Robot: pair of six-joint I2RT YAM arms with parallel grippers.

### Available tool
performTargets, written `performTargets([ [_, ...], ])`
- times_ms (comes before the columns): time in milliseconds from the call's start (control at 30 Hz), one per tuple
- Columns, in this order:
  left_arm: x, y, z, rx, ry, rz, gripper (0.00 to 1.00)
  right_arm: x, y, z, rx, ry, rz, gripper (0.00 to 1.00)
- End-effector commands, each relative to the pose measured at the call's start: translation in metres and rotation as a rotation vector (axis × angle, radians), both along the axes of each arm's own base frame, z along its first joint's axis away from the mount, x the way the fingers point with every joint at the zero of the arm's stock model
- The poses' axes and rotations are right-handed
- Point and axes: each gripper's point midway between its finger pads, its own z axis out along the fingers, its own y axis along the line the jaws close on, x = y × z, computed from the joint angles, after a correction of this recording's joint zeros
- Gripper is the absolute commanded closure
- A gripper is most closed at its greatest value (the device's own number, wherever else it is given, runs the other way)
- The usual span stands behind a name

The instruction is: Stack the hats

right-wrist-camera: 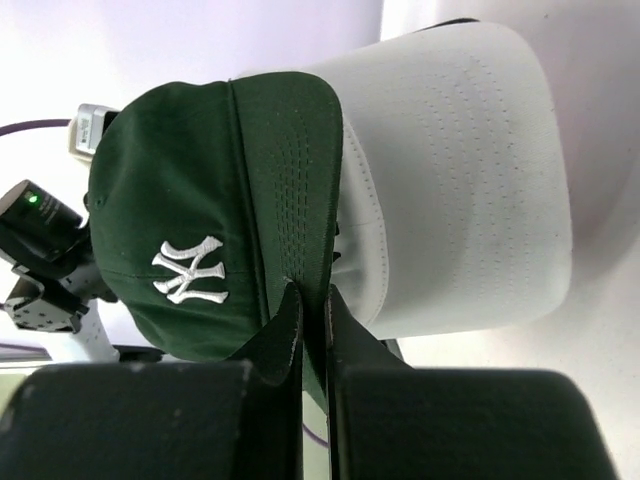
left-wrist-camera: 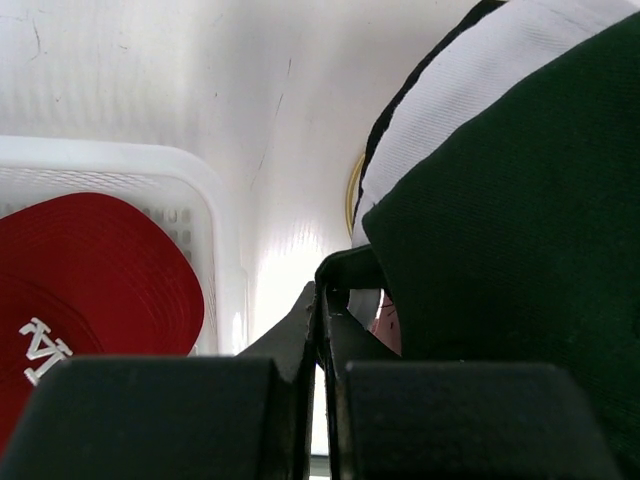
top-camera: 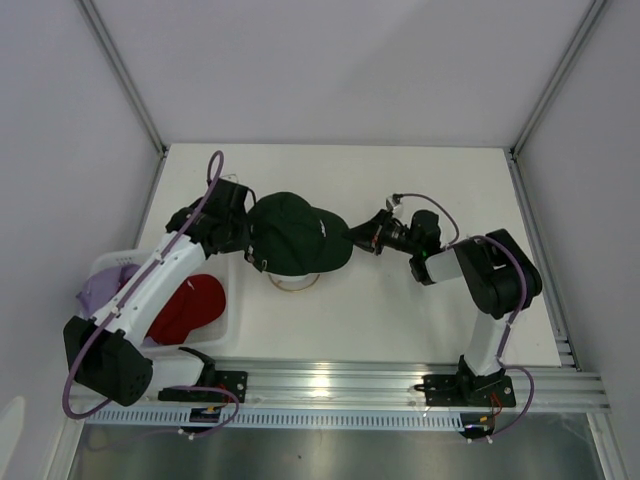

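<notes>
Right wrist view has the right pincer (right-wrist-camera: 305, 305) pressed shut on the edge of the green cap (right-wrist-camera: 190, 200)'s brim, the fabric nipped between its two fingertips. Past the fingers, the cap's crown with its white NY logo fills the left of that view. The white cap (right-wrist-camera: 460, 180) sits directly under the green one, its brim jutting out to the right.

Left wrist view has the left pincer (left-wrist-camera: 318, 320) closed too, its tips right against a dark loop at the green cap's rear. Whether anything is pinched there cannot be told. This view gives the underside of the pile: a white band beneath the green fabric and a sliver of the gold ring (left-wrist-camera: 353, 190) below.

Top view sets the pile left of the desk (top-camera: 400, 320)'s middle, the arms meeting it from opposite sides. The green cap hides the white one almost entirely from above. A basket (top-camera: 232, 300) lies at the near-left corner, holding a red cap (top-camera: 190, 305) and a lavender cap (top-camera: 108, 285). The left arm crosses over both.
</notes>
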Motion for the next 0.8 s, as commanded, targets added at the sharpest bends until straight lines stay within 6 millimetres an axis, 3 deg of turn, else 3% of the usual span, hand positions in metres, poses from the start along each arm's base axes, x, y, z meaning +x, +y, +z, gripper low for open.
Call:
performTargets([
  [0, -0.015, 0.022, -0.018, 0.074, 0.067, 0.044, 0.99, 0.007, -0.023, -0.081, -0.306, 0.137, -0.102, 1.00],
  [67, -0.015, 0.022, -0.023, 0.078, 0.081, 0.048, 0.99, 0.002, -0.029, -0.090, -0.449, 0.098, -0.088, 1.00],
  [100, -0.017, 0.023, -0.027, 0.082, 0.091, 0.051, 0.99, 0.011, -0.031, -0.089, -0.506, 0.064, -0.116, 1.00],
  [200, -0.017, 0.025, -0.035, 0.090, 0.111, 0.062, 0.99, 0.009, -0.039, -0.105, -0.637, 0.058, -0.113, 1.00],
  [400, -0.021, 0.029, -0.038, 0.099, 0.114, 0.074, 0.99, 0.001, -0.039, -0.145, -0.665, 0.181, -0.102, 1.00],
  [500, -0.023, 0.031, -0.036, 0.100, 0.107, 0.078, 0.99, 0.000, -0.037, -0.154, -0.638, 0.246, -0.112, 1.00],
  [767, -0.032, 0.044, -0.053, 0.140, 0.155, 0.085, 0.99, 0.007, -0.024, -0.160, -0.604, 0.332, -0.078, 1.00],
])
